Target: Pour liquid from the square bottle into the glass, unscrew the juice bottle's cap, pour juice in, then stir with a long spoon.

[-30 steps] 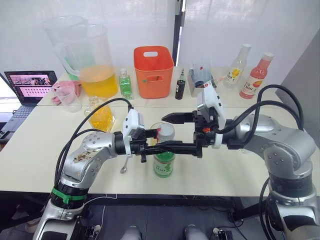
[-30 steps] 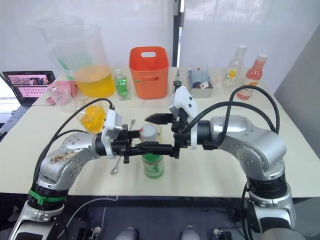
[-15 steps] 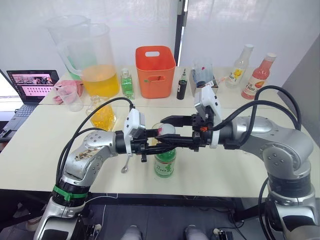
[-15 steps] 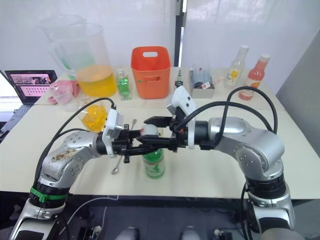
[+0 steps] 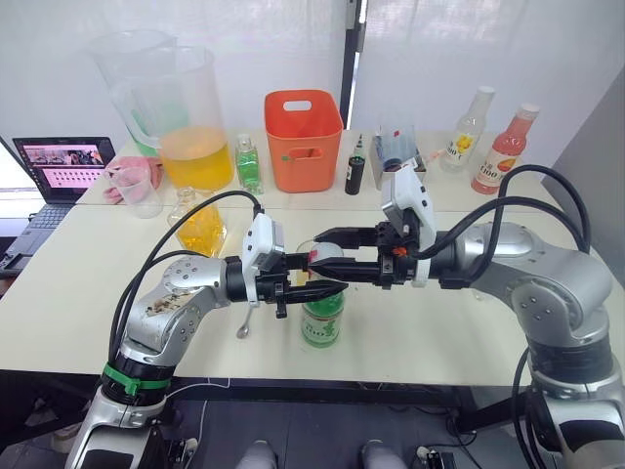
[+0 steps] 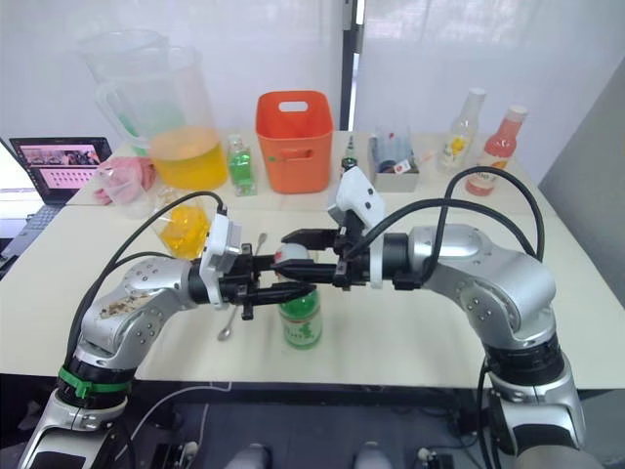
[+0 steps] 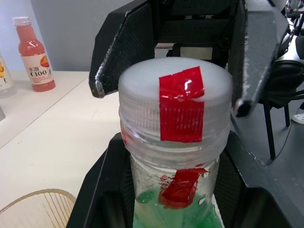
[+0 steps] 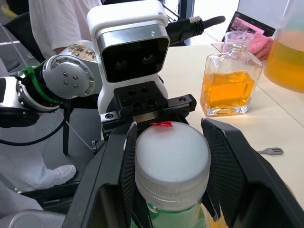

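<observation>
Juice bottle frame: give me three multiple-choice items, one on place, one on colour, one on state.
1. Where does the juice bottle stand?
A. in the orange bin
B. on the near table between both arms
C. beside the laptop

2. What colour is the tape on the cap?
A. red
B. blue
C. yellow

3. How are the right gripper jaws set?
A. shut on the long spoon
B. closed on the cap
C. holding the glass

Key: B, it stands between the left gripper and the right one; A, a red strip crosses the white cap; B, the jaws grip both sides of it.
</observation>
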Controlling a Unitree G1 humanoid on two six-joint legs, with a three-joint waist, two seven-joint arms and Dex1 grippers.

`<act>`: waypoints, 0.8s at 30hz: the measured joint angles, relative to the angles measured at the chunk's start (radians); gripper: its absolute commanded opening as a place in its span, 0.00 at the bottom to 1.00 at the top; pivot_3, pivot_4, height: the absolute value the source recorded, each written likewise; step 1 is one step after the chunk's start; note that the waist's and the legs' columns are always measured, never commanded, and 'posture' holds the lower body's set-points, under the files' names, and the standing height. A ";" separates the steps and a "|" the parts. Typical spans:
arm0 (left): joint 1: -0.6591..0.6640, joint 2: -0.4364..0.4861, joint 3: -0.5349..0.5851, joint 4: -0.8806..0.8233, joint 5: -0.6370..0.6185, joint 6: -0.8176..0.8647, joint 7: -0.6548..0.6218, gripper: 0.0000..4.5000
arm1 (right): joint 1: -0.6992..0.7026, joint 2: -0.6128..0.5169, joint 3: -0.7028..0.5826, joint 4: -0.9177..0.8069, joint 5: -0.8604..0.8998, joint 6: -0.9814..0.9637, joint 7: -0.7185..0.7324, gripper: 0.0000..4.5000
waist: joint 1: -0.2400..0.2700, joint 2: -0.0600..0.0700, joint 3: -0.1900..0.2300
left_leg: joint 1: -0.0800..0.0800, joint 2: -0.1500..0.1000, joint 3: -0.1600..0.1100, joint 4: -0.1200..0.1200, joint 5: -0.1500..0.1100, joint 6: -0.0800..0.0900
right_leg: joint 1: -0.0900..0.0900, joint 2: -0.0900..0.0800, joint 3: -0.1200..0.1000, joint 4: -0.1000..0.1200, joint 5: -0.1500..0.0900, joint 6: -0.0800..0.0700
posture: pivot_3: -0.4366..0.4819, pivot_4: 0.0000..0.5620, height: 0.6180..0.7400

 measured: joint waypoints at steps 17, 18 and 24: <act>0.023 0.026 0.017 -0.037 0.000 0.006 0.016 0.36 | -0.255 0.035 0.216 0.450 -0.208 -0.393 0.622 0.37 | -0.017 0.000 0.000 | 0.001 0.000 0.000 -0.001 0.000 0.000 | 0.000 0.000 0.000 0.000 0.000 0.000 | 0.48 0.27 1.00; 0.026 0.027 0.018 -0.041 -0.001 0.006 0.020 0.36 | -0.262 0.039 0.217 0.462 -0.207 -0.390 0.633 0.37 | -0.019 0.000 0.000 | 0.001 0.000 0.000 -0.001 0.000 0.000 | 0.000 0.000 0.000 0.000 0.000 0.000 | 0.48 0.27 1.00; 0.037 0.025 0.020 -0.056 -0.002 0.007 0.035 0.36 | -0.303 0.033 0.203 0.479 -0.187 -0.334 0.676 0.37 | -0.020 0.000 0.000 | 0.000 0.000 0.000 -0.001 0.000 0.000 | 0.000 0.000 0.000 0.000 0.000 0.000 | 0.48 0.27 1.00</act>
